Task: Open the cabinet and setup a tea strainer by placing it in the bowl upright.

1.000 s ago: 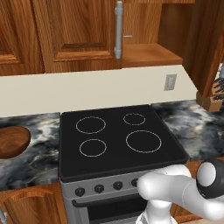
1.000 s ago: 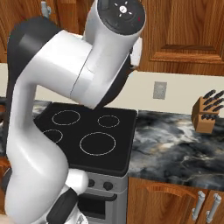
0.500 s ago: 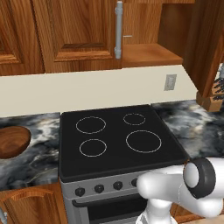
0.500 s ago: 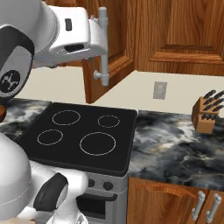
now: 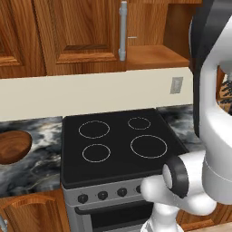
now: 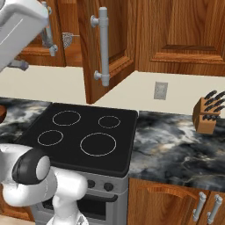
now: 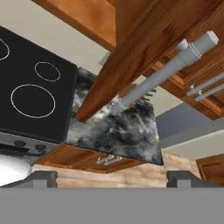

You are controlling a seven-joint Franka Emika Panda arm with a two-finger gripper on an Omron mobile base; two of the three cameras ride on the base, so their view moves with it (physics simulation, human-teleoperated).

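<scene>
Cabinet (image 6: 110,48) doors number two: in the right base view the right-hand one stands swung out over the stove, its grey bar handle (image 6: 103,46) upright at the frame's upper middle, while the left one stays flat against the wall with its own bar handle (image 6: 49,30) at the upper left. One tea strainer (image 6: 67,39) shows between them, a small silver mesh basket lying on the shelf inside the opened cabinet, its thin handle pointing right toward the open door. In the left base view the closed door's handle (image 5: 123,29) sits at the top centre, and the bare shelf (image 5: 154,56) lies to its right; a thin line there may be the strainer's handle, too small to tell.

One bowl (image 5: 12,146), dark reddish wood, rests on the marbled bench (image 5: 31,156) at the left edge of the left base view, well apart from the cabinet and below it.

One stove (image 6: 83,136) with four ring burners sits centre frame in both base views, with a row of knobs along its front. One wall socket (image 6: 161,90) is on the cream wall right of the stove, and one knife block (image 6: 206,113) stands on the bench at the right edge of the right base view. The white arm rises across the right side of the left base view, covering that part of the cabinet.

In the hand view the gripper (image 7: 112,178) shows two dark fingertips spread wide apart at the bottom, with nothing between them; the open door's edge and handle (image 7: 168,72) cross the frame's upper right.
</scene>
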